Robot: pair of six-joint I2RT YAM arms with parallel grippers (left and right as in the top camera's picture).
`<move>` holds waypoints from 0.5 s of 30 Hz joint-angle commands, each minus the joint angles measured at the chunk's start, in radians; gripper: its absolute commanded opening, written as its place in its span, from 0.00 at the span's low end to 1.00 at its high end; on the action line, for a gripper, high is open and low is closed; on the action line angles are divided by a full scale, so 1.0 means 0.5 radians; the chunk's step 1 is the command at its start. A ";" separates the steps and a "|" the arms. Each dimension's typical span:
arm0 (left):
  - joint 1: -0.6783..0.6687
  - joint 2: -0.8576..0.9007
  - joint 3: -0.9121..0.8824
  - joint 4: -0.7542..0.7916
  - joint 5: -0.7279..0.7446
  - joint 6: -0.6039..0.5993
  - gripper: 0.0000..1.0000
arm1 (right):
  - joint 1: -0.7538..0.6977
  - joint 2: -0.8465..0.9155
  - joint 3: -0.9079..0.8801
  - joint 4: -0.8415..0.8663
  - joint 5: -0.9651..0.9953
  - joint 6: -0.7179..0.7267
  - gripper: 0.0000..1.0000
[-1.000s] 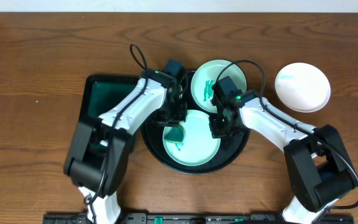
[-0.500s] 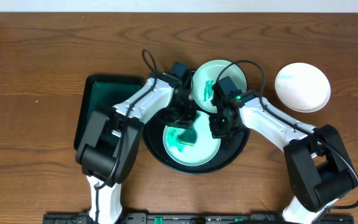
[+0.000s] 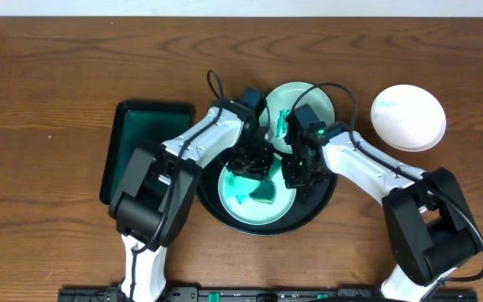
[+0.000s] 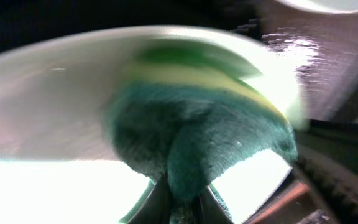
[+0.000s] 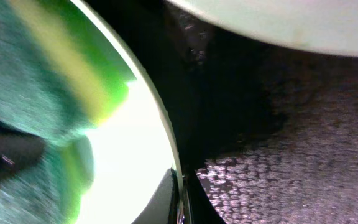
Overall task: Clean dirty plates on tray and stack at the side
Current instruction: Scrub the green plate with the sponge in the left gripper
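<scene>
While the left gripper (image 3: pixel 257 168) clamps shut on a green-and-yellow sponge (image 3: pixel 264 193) and presses it against the front turquoise plate (image 3: pixel 235 205), the right gripper (image 3: pixel 296 174) pinches that plate's right rim. The plate lies face up in the black tray (image 3: pixel 313 211), green smeared across its middle. A second turquoise plate (image 3: pixel 313 105), green-marked, sits at the tray's far edge. The white plate (image 3: pixel 407 117) rests on the table (image 3: pixel 57 67), well off to the right.
</scene>
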State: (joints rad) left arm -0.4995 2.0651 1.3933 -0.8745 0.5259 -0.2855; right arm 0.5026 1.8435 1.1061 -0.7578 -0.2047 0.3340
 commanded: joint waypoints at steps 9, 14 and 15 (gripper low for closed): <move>0.234 0.074 -0.069 -0.073 -1.273 -0.188 0.07 | 0.014 0.027 0.024 -0.027 0.024 0.019 0.01; 0.232 0.074 -0.069 0.044 -1.549 -0.188 0.07 | 0.014 0.027 0.024 -0.037 0.024 0.019 0.01; 0.231 0.074 -0.069 0.076 -1.573 -0.187 0.07 | 0.014 0.027 0.024 -0.037 0.024 0.019 0.01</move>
State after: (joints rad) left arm -0.4500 2.0346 1.3933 -0.9039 0.2287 -0.3466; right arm 0.5140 1.8454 1.1122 -0.7509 -0.2401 0.3420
